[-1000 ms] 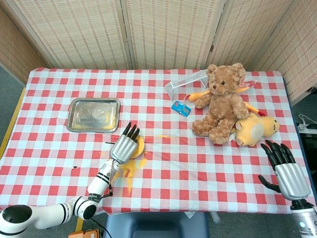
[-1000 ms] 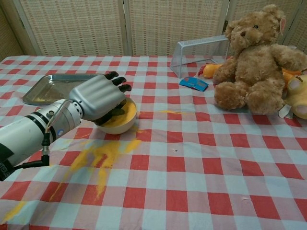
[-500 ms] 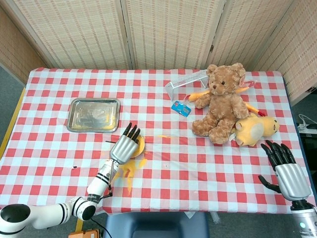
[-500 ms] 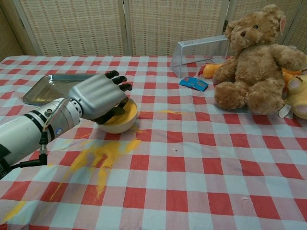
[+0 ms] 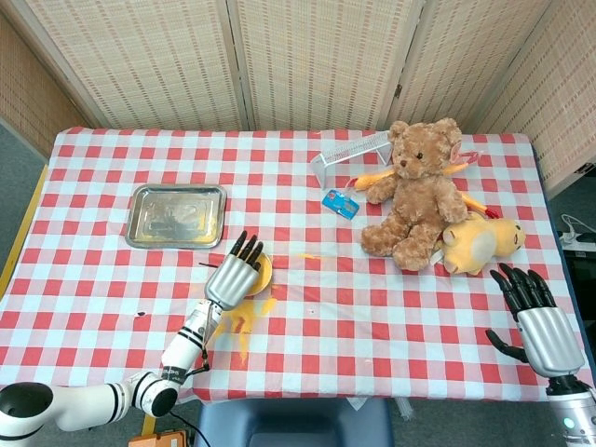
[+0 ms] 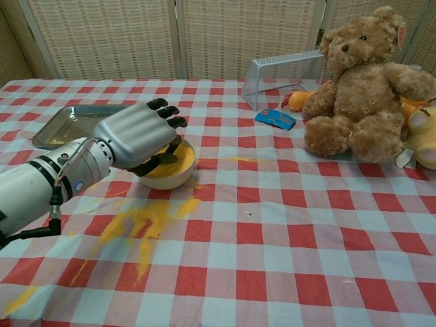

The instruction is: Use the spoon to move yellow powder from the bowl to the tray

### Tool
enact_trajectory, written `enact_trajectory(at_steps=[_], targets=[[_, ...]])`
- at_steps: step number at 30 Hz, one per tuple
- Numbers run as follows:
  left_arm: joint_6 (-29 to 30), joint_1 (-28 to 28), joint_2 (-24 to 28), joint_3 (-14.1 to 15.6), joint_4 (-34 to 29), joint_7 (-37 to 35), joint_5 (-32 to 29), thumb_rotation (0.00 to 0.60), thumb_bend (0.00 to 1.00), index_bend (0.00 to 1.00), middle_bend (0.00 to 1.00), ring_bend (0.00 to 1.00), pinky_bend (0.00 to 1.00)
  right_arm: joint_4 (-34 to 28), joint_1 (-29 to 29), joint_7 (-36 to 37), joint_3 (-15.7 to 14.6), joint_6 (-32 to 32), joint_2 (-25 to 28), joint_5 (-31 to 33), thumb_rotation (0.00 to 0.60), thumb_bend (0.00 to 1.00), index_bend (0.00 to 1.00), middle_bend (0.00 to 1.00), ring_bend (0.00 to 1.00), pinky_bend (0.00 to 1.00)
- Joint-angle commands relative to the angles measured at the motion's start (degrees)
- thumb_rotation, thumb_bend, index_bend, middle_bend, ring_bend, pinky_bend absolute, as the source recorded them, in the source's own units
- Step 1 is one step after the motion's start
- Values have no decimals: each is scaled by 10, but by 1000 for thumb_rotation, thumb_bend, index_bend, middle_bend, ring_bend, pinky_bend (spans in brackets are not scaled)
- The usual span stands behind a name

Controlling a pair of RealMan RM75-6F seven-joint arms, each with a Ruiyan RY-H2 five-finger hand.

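A small cream bowl (image 5: 262,274) (image 6: 174,170) holding yellow powder sits mid-table. My left hand (image 5: 232,273) (image 6: 136,135) hovers over it with fingers curled down and the thumb tucked beneath. A thin dark spoon handle (image 5: 203,266) sticks out at the hand's left side; the spoon's scoop is hidden under the hand. The metal tray (image 5: 177,215) (image 6: 67,124) lies behind and left of the bowl. My right hand (image 5: 532,311) hovers over the table's near right edge, fingers spread and holding nothing.
Spilled yellow powder (image 5: 244,320) (image 6: 146,222) streaks the cloth in front of the bowl. A brown teddy bear (image 5: 415,192) (image 6: 364,88), a yellow plush (image 5: 480,240), a wire rack (image 5: 350,153) and a blue packet (image 5: 340,203) occupy the far right.
My left hand has lifted slightly above the bowl and drawn a little toward the left. The right hand has stayed still.
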Motion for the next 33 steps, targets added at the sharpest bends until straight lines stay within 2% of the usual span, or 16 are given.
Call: enact_trajectory(at_steps=[1, 12, 16, 19, 23, 27, 33], targets=[[4, 1, 4, 1, -7, -3, 2, 600, 520, 440, 90, 0, 45, 0, 0, 0, 0, 0, 0, -1, 600, 149, 0, 0, 0, 0], [19, -1, 19, -3, -22, -28, 17, 600, 517, 407, 90, 0, 45, -1, -3, -1, -3, 6, 1, -7, 600, 149, 0, 0, 0, 0], [21, 2, 28, -8, -28, -49, 15, 600, 464, 371, 79, 0, 46, -1, -3, 0, -3, 8, 1, -8, 600, 148, 0, 0, 0, 0], [12, 9, 48, -15, -57, -85, 1, 600, 425, 334, 40, 0, 44, 0, -2, 1, -3, 5, 1, -7, 600, 148, 0, 0, 0, 0], [-2, 19, 95, -20, -118, -128, -15, 600, 422, 308, 0, 0, 34, 0, -1, 2, -2, 4, 1, -8, 600, 149, 0, 0, 0, 0], [5, 27, 126, -16, -150, -144, -7, 600, 418, 348, 0, 0, 32, 0, -1, 3, -4, 5, 1, -11, 600, 149, 0, 0, 0, 0], [5, 31, 140, -16, -140, -166, -16, 600, 424, 418, 0, 0, 32, -2, -5, 4, -8, 13, 3, -21, 600, 148, 0, 0, 0, 0]])
